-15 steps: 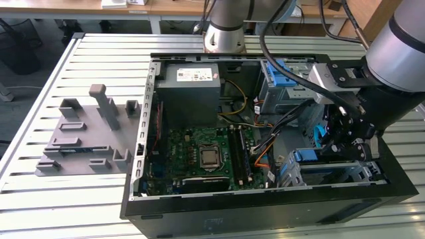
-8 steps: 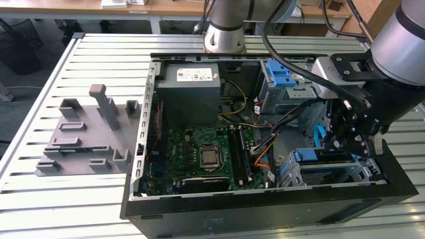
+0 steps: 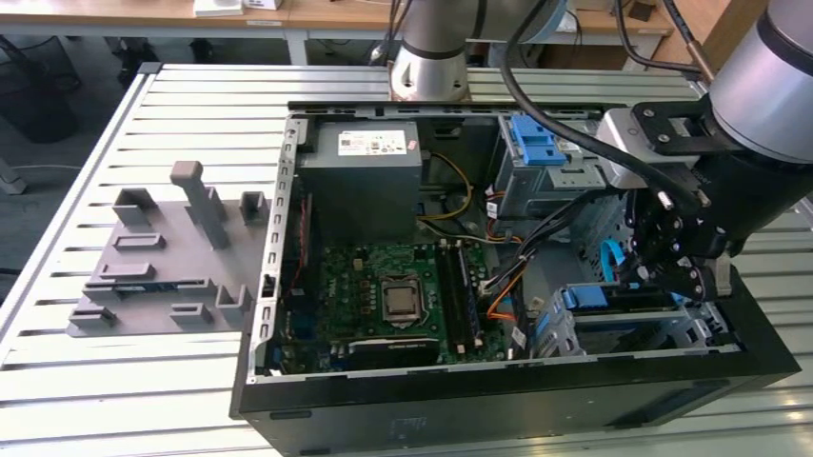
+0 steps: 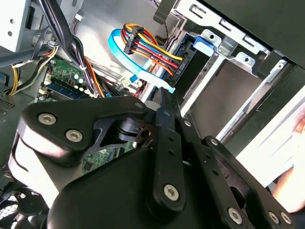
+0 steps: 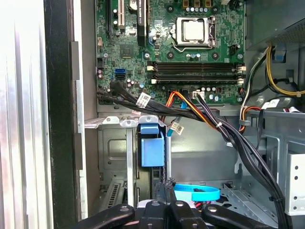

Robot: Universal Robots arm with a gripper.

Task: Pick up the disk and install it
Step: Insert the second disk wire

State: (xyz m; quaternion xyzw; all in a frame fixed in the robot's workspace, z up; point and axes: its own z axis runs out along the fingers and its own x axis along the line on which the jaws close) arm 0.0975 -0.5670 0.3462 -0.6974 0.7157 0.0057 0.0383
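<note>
Exterior view: my gripper [image 3: 680,271] hangs over the drive cage [image 3: 635,328] at the front corner of the open PC case [image 3: 508,400], on the exterior view's right. The disk [image 3: 623,300] sits edge-up in that cage, its blue rail [image 3: 587,297] showing along the top edge; looks seated between the cage walls, though how deep I can't tell from this angle. My fingertips are just above/against its far end; contact not resolvable.

First wrist view: the disk [image 5: 151,162] appears as a narrow dark slot w/ a blue plastic tab [image 5: 152,145] at its end, standing between two grey metal cage walls. My fingers [image 5: 164,210] meet at the frame edge, pressed together w/ no visible gap and nothing between them, so I read the tool as closed and empty. A light-blue flat cable [image 5: 198,193] loops just beside them.

Second wrist view: gripper linkage [image 4: 143,162] in foreground; beyond it a bundle of red/yellow/black wires [image 4: 152,55] w/ a black connector [image 4: 132,43], and the same light-blue ribbon [image 4: 128,57], near the cage wall [image 4: 224,90].

Elsewhere in exterior view: motherboard [image 3: 381,295] w/ CPU socket, grey power-supply box [image 3: 368,176] at the back, grey fixture block [image 3: 166,257] on the slatted table [image 3: 128,400], right beside the case.
</note>
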